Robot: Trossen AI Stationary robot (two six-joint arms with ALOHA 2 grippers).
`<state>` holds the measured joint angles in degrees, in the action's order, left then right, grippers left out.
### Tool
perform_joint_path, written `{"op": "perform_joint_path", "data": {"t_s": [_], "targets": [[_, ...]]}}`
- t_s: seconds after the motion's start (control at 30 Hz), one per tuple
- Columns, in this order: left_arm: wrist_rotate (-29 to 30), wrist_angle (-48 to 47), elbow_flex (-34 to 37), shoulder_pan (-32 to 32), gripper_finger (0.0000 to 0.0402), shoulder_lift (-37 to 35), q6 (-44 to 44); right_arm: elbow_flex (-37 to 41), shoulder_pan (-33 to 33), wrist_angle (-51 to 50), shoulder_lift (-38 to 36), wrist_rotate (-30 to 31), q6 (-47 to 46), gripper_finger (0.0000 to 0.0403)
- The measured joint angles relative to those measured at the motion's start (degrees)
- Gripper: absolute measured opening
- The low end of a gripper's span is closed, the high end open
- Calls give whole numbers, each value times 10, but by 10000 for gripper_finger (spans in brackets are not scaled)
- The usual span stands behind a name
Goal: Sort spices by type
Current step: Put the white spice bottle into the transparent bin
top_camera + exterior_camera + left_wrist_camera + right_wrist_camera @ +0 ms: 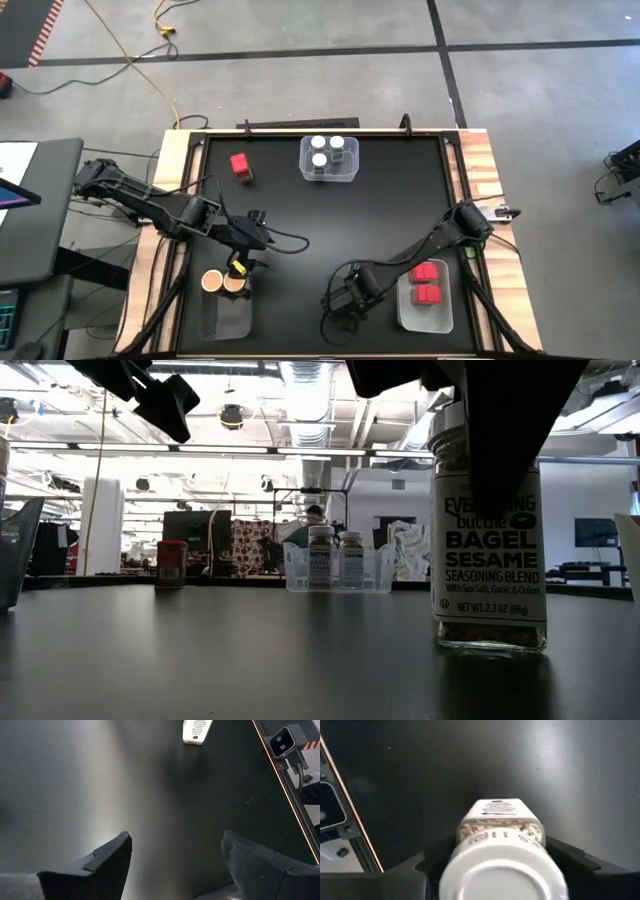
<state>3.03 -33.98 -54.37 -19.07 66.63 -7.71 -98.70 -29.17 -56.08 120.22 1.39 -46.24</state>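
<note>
A clear jar with a white lid, labelled bagel sesame seasoning, stands upright on the black table near its front edge. My right gripper points down over it, open, with one finger on each side of the lid. My left gripper hangs open above the table with nothing between its fingers, just beyond two tan-lidded jars at the far end of a clear bin. A red box stands alone on the table at the far left. My right gripper comes at the jar from above, its fingers close beside the white lid on both sides. Whether they touch it I cannot tell. The jar's base rests on the table.
A clear bin at the far middle holds three white-lidded jars. Another bin at the near right holds two red boxes. A small camera sits at the table's near edge. The black middle of the table is bare.
</note>
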Motion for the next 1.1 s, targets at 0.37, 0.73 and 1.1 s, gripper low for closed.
{"op": "perform_joint_path", "data": {"t_s": [0.37,0.73,1.1], "targets": [[0,14,0,0,296,0,-29,-10,4,-46,-6,-2,-5,221],[49,40,0,1,296,0,-49,-29,82,-113,-75,60,178,221],[108,48,0,49,296,0,-52,173,261,-28,-330,108,386,221]]}}
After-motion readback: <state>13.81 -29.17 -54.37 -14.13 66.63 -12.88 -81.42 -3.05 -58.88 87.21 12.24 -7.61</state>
